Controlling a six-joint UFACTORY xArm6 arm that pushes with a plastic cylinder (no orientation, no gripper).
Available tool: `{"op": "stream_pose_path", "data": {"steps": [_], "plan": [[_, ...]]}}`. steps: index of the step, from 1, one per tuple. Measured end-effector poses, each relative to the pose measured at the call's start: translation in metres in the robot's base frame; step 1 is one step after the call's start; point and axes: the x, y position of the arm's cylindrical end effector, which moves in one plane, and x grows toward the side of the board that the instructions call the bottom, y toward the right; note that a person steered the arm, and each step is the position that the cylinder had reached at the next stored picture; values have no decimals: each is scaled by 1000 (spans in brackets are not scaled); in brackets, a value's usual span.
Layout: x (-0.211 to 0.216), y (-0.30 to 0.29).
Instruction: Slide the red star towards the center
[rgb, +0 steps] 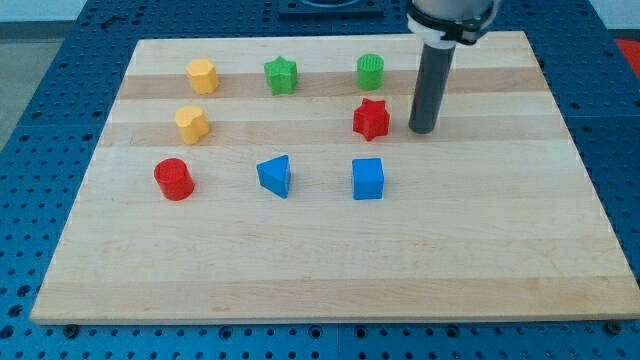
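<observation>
Camera view is showing the red star (371, 119) sitting right of the tabletop's (480, 250) middle, toward the view's top. My tip (422, 130), the arm's end effector, is a bare rod grasping nothing; it is resting just beside the star on the view's right, apart from it. A green cylinder (370, 71) is standing above the star, a blue cube (368, 179) below, and a green star (281, 75) is lying further left.

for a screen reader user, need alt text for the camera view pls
My tip sits just to the view's right of the red star on a wooden board, with seven other coloured blocks spread to the view's left and below.
</observation>
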Motion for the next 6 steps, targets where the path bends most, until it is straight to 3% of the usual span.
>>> {"op": "stream_pose_path", "data": {"steps": [4,6], "plan": [[-7,-75],[14,-85]]}}
